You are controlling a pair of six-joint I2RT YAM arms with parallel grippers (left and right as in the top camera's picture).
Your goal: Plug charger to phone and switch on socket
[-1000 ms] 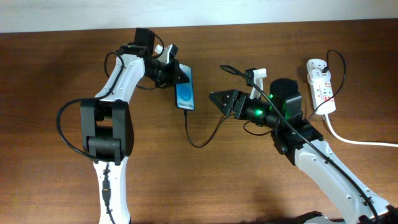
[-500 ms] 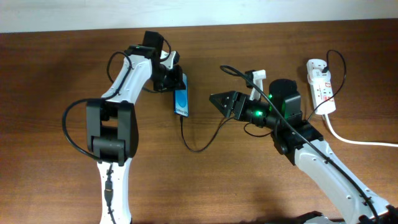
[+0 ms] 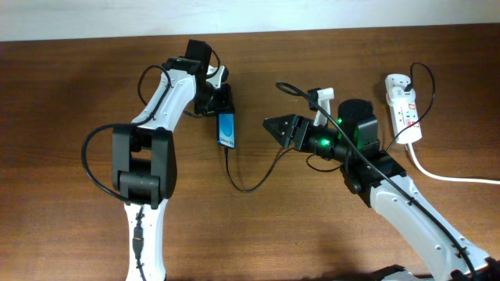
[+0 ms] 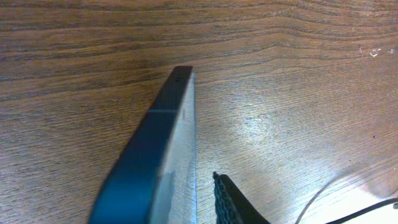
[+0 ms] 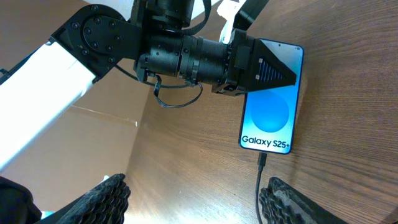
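The phone (image 3: 226,129) has a blue screen and lies near the table's middle, tipped partly onto its side edge. My left gripper (image 3: 220,104) is opening around its top end. In the left wrist view the phone (image 4: 152,155) shows edge-on beside one finger. The right wrist view shows its screen (image 5: 268,112) with my left gripper (image 5: 261,67) over its top. The charger plug (image 5: 262,162) sits in the phone's bottom port. Its thin black cable (image 3: 248,184) loops towards the right arm. My right gripper (image 3: 271,125) is open and empty, right of the phone. The socket (image 3: 404,105) lies far right.
The power strip's thick white cord (image 3: 449,177) runs off the right edge. A thin black cable (image 3: 424,78) arches over the strip. A white clip-like part (image 3: 323,95) sits on the right arm. The table's far edge meets a pale wall.
My left gripper has turned with the phone in it. The phone has tipped from flat towards its edge and looks narrower. The right arm has not moved.
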